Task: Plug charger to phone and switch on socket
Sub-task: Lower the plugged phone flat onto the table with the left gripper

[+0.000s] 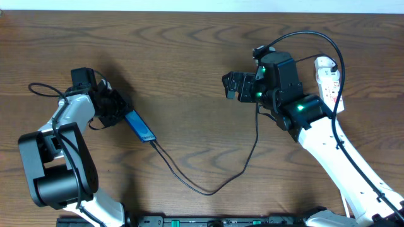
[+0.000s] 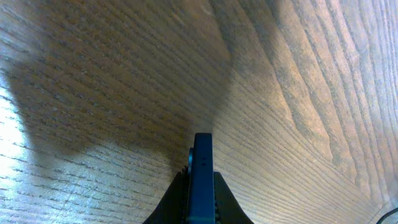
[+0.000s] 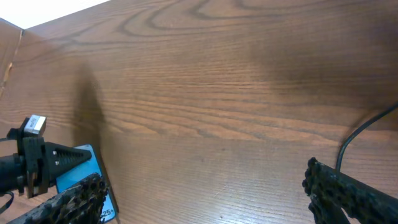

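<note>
Overhead, we see the phone (image 1: 140, 127) pinched in our left gripper (image 1: 124, 113), the charger (image 1: 211, 193) trailing from its end. Well apart from the phone, our right gripper (image 1: 238, 86) hangs spread and empty; reaching for the socket (image 1: 328, 79) could drag the charger and unseat its tip.

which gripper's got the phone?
The left gripper: it is shut on the blue phone. The right gripper is open and empty.

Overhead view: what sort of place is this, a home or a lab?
Probably a robotics lab bench: a left arm and right arm sit at a wooden table with a phone, charger cable and power strip.
</note>
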`<state>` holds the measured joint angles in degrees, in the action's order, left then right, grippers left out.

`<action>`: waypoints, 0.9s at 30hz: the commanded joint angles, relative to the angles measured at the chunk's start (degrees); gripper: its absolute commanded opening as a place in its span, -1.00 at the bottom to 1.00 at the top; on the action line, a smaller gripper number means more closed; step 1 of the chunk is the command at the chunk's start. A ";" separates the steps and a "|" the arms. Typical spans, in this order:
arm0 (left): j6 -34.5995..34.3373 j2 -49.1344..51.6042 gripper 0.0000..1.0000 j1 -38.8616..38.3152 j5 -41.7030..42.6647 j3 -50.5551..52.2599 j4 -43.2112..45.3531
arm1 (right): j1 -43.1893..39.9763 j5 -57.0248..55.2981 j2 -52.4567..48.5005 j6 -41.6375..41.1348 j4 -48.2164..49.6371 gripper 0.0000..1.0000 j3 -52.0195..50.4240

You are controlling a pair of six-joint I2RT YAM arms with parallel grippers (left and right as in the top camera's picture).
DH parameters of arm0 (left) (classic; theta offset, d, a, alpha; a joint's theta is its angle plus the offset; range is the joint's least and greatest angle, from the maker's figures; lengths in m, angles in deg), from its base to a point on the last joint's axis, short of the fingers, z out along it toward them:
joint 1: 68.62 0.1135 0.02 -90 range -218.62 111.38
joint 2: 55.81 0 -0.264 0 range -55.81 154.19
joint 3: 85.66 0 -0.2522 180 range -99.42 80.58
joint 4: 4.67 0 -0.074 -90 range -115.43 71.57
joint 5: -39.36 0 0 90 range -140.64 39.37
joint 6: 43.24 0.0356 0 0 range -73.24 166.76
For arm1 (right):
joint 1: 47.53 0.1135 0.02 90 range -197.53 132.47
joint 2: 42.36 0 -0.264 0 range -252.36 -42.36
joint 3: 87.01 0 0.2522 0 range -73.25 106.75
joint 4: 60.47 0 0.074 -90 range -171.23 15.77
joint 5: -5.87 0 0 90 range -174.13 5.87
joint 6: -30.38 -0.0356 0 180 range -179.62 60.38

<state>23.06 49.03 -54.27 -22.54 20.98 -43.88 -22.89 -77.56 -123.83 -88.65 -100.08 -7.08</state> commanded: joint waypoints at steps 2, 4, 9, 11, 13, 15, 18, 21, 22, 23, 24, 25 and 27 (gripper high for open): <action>0.52 1.27 -0.85 -0.09 -0.28 -0.57 -0.98 | -0.22 -0.68 0.72 0.87 -0.39 0.99 0.42; 0.55 1.70 -0.85 -0.09 -0.31 -0.57 -1.09 | -0.22 -0.68 0.72 0.87 -0.39 0.99 0.42; 0.55 2.56 -0.85 -0.09 -0.35 -0.57 -1.07 | -0.22 -0.66 0.72 0.87 -0.39 0.98 0.42; 0.55 2.56 -0.85 -0.09 -0.35 -0.57 -1.09 | -0.22 -0.68 0.72 0.87 -0.39 0.99 0.42; 0.55 2.56 -0.85 -0.09 -0.35 -0.57 -1.07 | -0.22 -0.66 0.72 0.87 -0.39 0.98 0.42; 0.55 2.56 -0.85 -0.09 -0.33 -0.57 -1.11 | -0.22 -0.66 0.72 0.87 -0.39 0.99 0.42; 0.55 2.56 -0.85 -0.09 -0.35 -0.57 -1.09 | -0.22 -0.66 0.72 0.87 -0.39 0.99 0.42; 0.55 2.56 -0.83 -0.09 -0.33 -0.57 -1.11 | -0.22 -0.68 0.72 0.87 -0.39 0.99 0.42; 0.55 2.56 -0.78 -0.09 -0.35 -0.57 -1.11 | -0.22 -0.66 0.72 0.87 -0.39 0.98 0.42; 0.55 2.56 -0.74 -0.09 -0.35 -0.57 -1.11 | -0.22 -0.66 0.72 0.87 -0.39 0.98 0.42; 0.55 2.56 -0.70 -0.09 -0.33 -0.57 -1.11 | -0.22 -0.66 0.72 0.87 -0.42 0.99 0.42; 0.55 2.56 -0.68 -0.09 -0.35 -0.57 -1.14 | -0.22 -0.66 0.72 0.87 -0.50 0.99 0.42; 0.57 2.56 -0.66 -0.09 -0.35 -0.57 -1.16 | -0.22 -0.66 0.72 0.87 -0.59 0.98 0.42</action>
<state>22.99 50.60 -54.27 -22.52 20.98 -44.64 -22.89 -77.54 -123.83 -88.65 -100.34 -7.08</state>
